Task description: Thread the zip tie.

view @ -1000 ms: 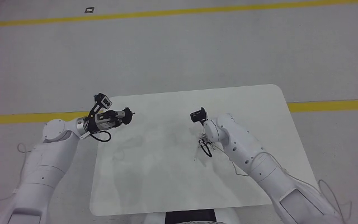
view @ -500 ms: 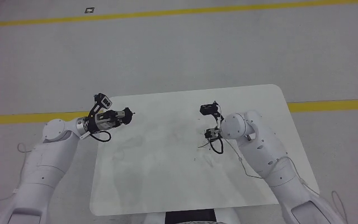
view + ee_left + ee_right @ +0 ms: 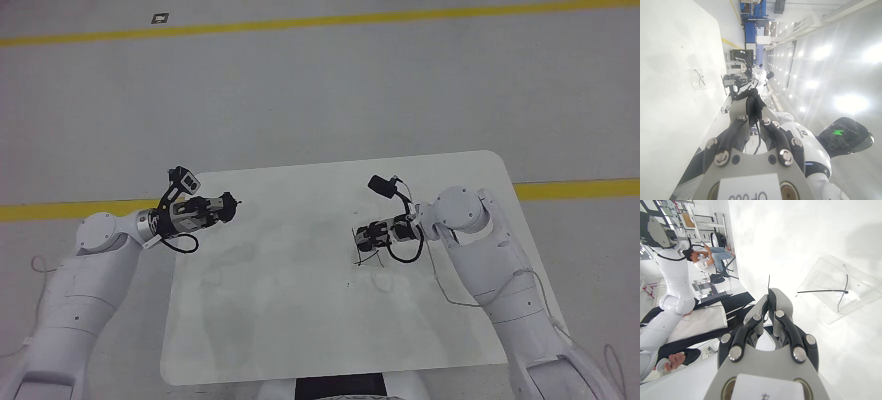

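Note:
My right gripper (image 3: 366, 238) hovers over the middle of the white table (image 3: 290, 330), shut on a thin black zip tie (image 3: 769, 281) whose end sticks out past the fingertips (image 3: 772, 294). In the top view this zip tie (image 3: 358, 250) hangs down from the jaws. A clear tray (image 3: 838, 306) close by on the table holds two more black zip ties (image 3: 845, 286). My left gripper (image 3: 229, 204) stays above the table's left edge, shut, and I see a black strap between its black pads (image 3: 753, 98). The left wrist view shows the right gripper (image 3: 730, 81) farther off.
The tray's zip ties (image 3: 700, 79) lie mid-table in the left wrist view. Bare table surface stretches between the two arms and toward the front edge. A yellow floor line (image 3: 300, 22) runs beyond the table.
My right gripper has risen off the tray with a zip tie and turned to point toward the left arm, its elbow swinging out to the right. The left arm has not moved.

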You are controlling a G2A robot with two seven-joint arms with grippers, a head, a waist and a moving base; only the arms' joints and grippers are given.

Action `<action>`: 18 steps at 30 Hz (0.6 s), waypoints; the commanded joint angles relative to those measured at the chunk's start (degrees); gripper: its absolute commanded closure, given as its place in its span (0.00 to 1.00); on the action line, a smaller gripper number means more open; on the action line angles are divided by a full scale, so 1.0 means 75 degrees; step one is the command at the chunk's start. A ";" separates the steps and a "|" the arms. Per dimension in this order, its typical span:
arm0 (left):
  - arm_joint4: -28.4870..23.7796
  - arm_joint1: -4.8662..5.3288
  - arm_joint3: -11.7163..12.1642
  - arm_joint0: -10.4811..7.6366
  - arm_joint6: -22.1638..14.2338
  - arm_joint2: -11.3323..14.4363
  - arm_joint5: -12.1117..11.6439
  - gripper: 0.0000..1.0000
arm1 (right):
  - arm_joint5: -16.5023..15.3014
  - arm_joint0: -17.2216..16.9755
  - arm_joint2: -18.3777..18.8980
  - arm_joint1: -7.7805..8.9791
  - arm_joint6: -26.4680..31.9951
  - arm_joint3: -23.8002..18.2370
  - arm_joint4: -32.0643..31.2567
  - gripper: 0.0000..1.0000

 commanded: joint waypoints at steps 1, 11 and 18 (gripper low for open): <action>0.0000 0.0000 0.0000 0.0000 0.0000 0.0000 0.0000 1.00 | 0.0001 -0.0001 -0.0001 0.0000 -0.0002 -0.0001 -0.0006 1.00; 0.0487 -0.0002 -0.0239 0.0071 0.0060 0.0133 -0.0194 1.00 | -0.0103 0.0300 -0.0202 0.0056 0.0016 0.0345 0.0918 1.00; 0.1349 -0.0034 -0.0266 -0.0152 -0.0059 0.0369 -0.0580 1.00 | -0.0238 0.1462 -0.1785 0.0514 0.0016 0.1279 0.2434 1.00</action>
